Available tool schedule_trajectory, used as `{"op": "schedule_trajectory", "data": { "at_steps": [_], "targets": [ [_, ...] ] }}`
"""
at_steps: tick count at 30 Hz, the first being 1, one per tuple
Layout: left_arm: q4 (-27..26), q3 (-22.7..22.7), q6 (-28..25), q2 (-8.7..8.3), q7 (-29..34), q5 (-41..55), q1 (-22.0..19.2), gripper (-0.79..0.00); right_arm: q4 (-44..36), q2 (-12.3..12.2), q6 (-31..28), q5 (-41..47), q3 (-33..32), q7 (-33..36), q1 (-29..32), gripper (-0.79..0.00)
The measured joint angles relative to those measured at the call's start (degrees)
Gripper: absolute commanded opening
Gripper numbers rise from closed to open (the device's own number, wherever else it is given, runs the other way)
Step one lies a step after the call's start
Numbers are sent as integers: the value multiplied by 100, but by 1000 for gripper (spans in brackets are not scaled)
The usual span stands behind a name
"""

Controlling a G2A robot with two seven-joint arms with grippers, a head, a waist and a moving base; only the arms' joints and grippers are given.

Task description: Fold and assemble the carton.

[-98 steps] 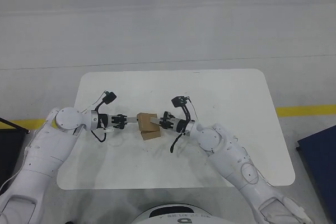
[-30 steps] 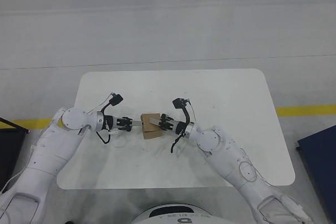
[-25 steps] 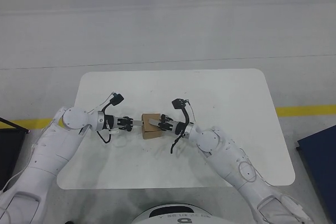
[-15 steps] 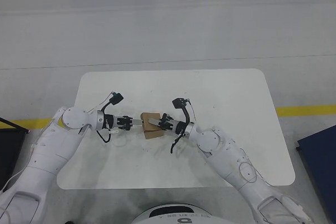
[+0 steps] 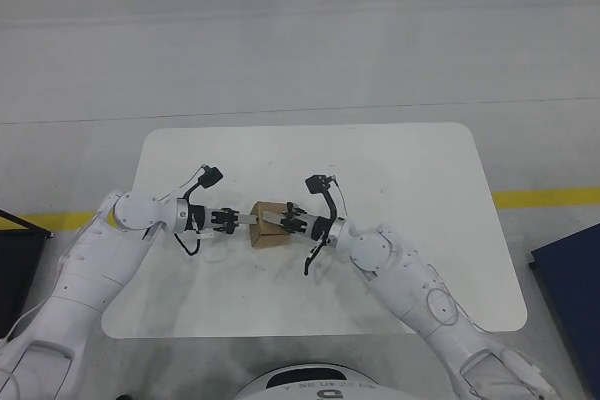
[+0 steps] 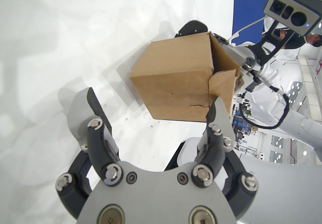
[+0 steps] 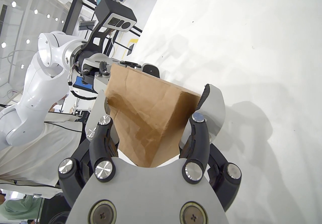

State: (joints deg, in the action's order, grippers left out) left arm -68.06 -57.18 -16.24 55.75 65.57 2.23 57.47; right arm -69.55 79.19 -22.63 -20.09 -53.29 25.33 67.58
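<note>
Cardboard carton (image 5: pixel 265 224) is pinched between the fingers of our right gripper (image 7: pixel 153 101); our left gripper (image 6: pixel 153 98) sits wide open, gripping nothing, one fingertip just touching a carton corner.

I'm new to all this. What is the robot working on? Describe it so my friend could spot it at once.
Find the white table with rounded corners; near its middle the two arms meet. Between the left gripper and the right gripper is the carton, a small brown cardboard box. It is the only brown thing against the white tabletop and arms.
</note>
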Motion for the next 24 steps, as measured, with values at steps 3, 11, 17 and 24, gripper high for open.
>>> {"op": "schedule_trajectory", "data": {
  "at_steps": [3, 11, 17, 24],
  "targets": [
    [45, 13, -34, 10, -18, 19, -17, -18, -68, -12, 70, -82, -22, -46, 20, -86],
    [114, 31, -80, 22, -25, 32, -37, 0, -235, -58, 181, -111, -138, -67, 141, -74],
    [174, 82, -96, 43, -34, 26, -57, 0, -339, -92, 234, 8, -226, -17, 282, -34],
    [284, 151, -113, 74, -16, 28, -125, 0, -514, -139, 280, 52, -313, 27, 454, -142]
  ]
}}
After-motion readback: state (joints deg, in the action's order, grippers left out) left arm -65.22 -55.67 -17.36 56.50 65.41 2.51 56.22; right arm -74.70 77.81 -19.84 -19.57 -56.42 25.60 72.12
